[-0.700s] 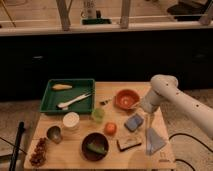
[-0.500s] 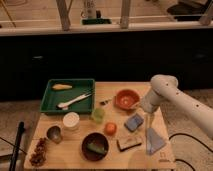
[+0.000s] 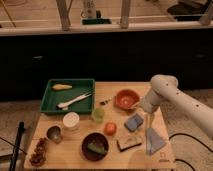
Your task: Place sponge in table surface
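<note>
The sponge (image 3: pixel 134 121), a small blue-grey block, lies flat on the light tan table surface (image 3: pixel 112 159), right of centre. My white arm comes in from the right and bends down over the table's right side. My gripper (image 3: pixel 149 125) hangs just right of the sponge, close above the wood. It does not touch the sponge.
A green tray (image 3: pixel 50 105) at the back left holds a yellow item and a white utensil. An orange bowl (image 3: pixel 126 98), green cup (image 3: pixel 98 115), white lidded cup (image 3: pixel 71 121), orange fruit (image 3: pixel 110 128), dark bowl (image 3: pixel 95 146), dark bar (image 3: pixel 129 144) and pale blue piece (image 3: pixel 155 141) stand around.
</note>
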